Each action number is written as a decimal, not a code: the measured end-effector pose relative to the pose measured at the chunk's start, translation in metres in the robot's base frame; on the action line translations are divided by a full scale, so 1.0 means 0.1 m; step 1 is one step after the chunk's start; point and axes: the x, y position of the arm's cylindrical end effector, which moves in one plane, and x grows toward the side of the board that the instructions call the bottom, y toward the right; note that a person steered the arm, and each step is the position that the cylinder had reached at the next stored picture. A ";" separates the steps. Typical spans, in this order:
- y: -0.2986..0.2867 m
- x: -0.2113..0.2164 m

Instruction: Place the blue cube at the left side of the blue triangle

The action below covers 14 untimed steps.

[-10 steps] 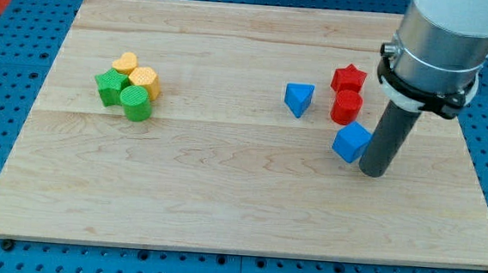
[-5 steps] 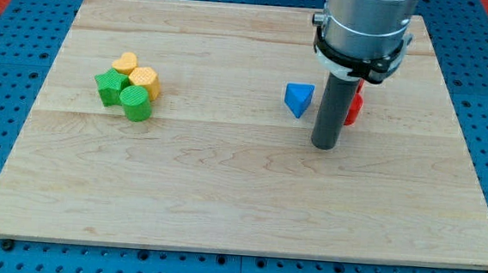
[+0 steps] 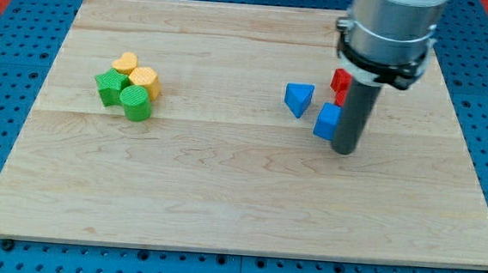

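Camera view: my tip [image 3: 345,150] touches the blue cube [image 3: 327,122] at its left — blue triangle [image 3: 297,98] farther left; it grips nothing.

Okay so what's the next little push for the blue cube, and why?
Probably push the blue cube toward the view's lower left first. My tip sits against its right side, and the cube lies just right of the blue triangle. A straight leftward shove would likely bump the triangle, so the cube should pass below it before coming up on its left.
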 end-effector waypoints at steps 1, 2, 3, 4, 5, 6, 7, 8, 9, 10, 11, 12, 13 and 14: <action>0.20 -0.02; 0.14 -0.15; 0.01 -0.33; -0.23 -0.34; -0.47 -0.36; -0.45 -0.31; -0.58 -0.36; -0.80 -0.48; -1.02 -0.53; -1.10 -0.47; -1.45 -0.43; -1.78 -0.63; -1.92 -0.87; -1.91 -0.97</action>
